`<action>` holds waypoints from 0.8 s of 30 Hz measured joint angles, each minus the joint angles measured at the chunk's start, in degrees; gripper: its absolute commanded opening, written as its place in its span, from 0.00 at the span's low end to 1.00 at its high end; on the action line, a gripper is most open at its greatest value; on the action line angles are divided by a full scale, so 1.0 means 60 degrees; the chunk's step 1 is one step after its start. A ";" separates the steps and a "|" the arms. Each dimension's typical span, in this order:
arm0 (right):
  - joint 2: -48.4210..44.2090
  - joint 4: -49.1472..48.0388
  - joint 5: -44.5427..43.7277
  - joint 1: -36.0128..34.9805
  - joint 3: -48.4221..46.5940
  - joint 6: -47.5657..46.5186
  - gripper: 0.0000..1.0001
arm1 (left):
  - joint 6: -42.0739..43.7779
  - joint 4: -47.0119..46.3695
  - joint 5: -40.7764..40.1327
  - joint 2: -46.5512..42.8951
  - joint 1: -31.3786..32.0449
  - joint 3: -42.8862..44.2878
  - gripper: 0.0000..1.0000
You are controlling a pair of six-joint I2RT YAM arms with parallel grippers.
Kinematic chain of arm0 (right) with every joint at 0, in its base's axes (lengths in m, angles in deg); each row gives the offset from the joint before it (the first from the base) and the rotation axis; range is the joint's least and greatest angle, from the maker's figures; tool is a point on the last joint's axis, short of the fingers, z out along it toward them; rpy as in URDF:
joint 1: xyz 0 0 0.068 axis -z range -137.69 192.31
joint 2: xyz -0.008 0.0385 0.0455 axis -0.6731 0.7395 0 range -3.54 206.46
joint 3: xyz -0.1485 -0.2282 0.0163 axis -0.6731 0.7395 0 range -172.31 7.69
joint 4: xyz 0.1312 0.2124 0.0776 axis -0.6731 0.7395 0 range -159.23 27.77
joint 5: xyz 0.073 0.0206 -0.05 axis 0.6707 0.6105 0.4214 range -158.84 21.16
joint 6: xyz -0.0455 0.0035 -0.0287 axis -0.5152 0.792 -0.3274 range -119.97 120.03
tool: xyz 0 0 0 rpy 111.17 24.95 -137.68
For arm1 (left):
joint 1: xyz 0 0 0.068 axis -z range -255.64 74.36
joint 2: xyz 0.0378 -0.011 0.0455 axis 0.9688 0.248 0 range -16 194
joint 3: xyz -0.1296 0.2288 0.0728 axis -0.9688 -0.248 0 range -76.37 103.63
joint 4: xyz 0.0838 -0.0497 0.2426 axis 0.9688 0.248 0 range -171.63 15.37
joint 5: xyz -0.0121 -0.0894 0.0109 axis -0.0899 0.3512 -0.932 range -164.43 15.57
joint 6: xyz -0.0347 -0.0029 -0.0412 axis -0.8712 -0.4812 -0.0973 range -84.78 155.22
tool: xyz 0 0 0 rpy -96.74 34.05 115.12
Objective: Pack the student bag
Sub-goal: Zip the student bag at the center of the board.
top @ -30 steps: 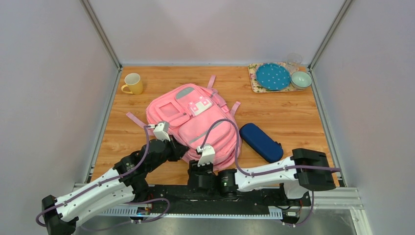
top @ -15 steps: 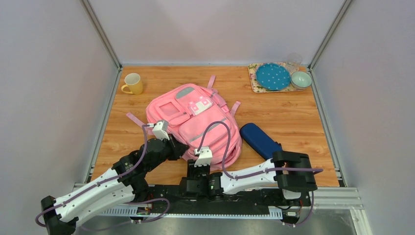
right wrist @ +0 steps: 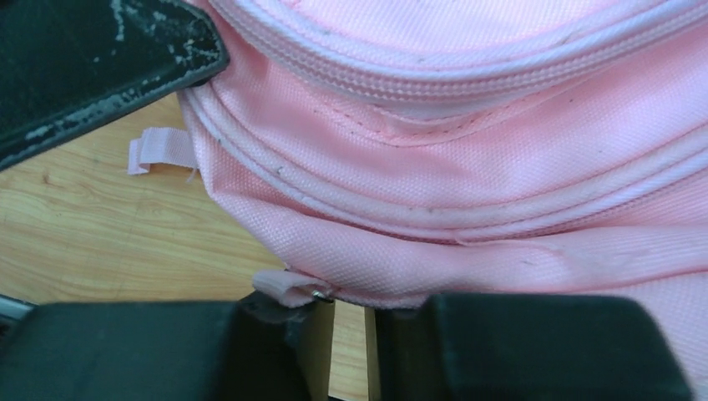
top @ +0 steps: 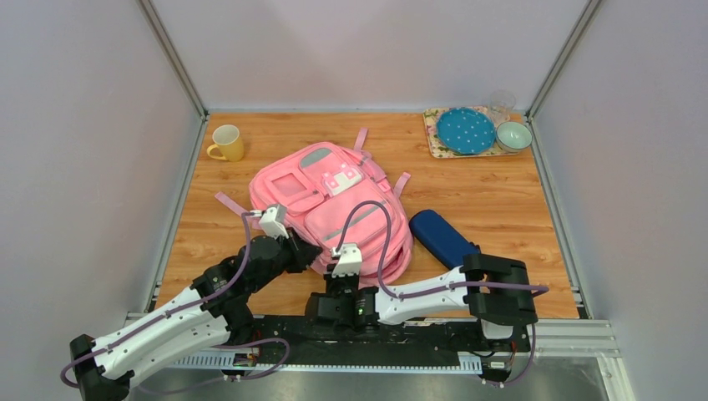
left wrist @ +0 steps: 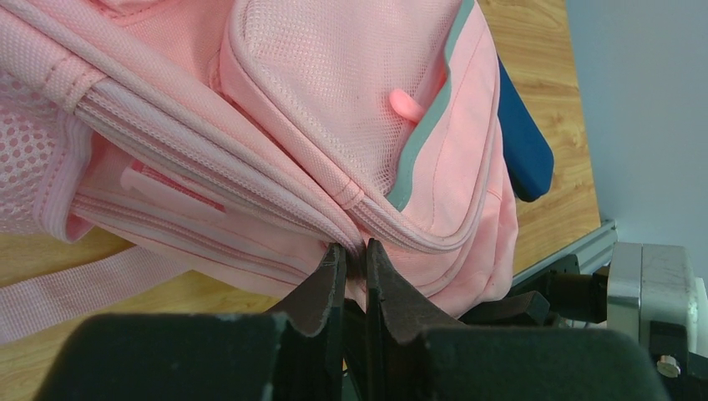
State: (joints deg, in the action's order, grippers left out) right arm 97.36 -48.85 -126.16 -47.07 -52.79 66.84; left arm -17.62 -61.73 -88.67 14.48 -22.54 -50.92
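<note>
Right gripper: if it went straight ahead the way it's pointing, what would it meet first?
The student bag: its pink near edge lies right at the right gripper fingertips, probably touching already.

No text, label, brand, number or sign can be read in any view. The white-pink patch [top: 342, 179] on the bag [top: 288, 180] bears small pink marks, too small to tell whether they are letters.
</note>
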 measured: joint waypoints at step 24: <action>-0.3322 -0.2379 0.3144 0.0168 0.3129 -0.2029 0.00 | 0.0623 0.1723 -0.0820 -0.0634 0.0124 0.0430 0.00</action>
State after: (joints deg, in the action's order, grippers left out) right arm 77.43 -63.12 -107.29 -46.07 -34.02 54.67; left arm -13.88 -51.39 -93.59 10.68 -21.80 -48.34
